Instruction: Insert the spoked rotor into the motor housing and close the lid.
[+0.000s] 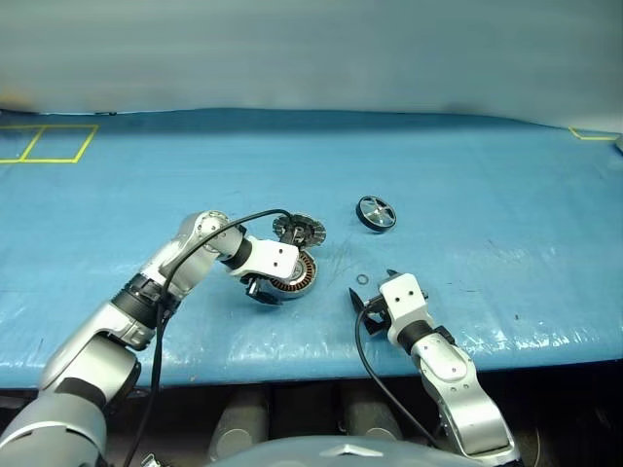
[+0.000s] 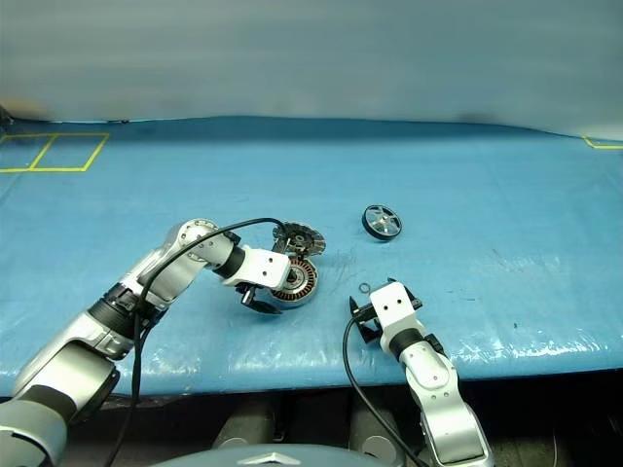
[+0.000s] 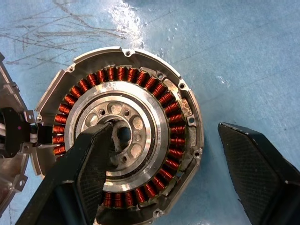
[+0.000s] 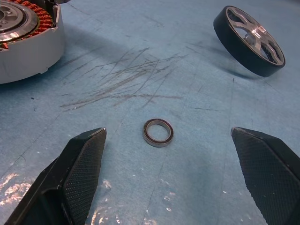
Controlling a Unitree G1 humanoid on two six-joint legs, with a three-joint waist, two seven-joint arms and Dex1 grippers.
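We see the left end effector (image 3: pixel 159 178) spread wide right over the motor housing (image 3: pixel 123 136), one black finger (image 3: pixel 84 173) lying across the silver hub inside the ring of copper coils, the other finger out past the rim over bare blue table (image 1: pixel 506 195); it grips nothing. In the head views the housing sits just left of centre, its lid (image 1: pixel 299 231) swung open and lying at the housing's upper edge. Our right end effector (image 4: pixel 173 187) at lower centre is wide open too and empty, hovering with a small metal ring (image 4: pixel 158 132) on the table between its fingers, untouched. The spoked rotor (image 1: pixel 376 213) rests on the table up and right of the housing, well apart from both end effectors.
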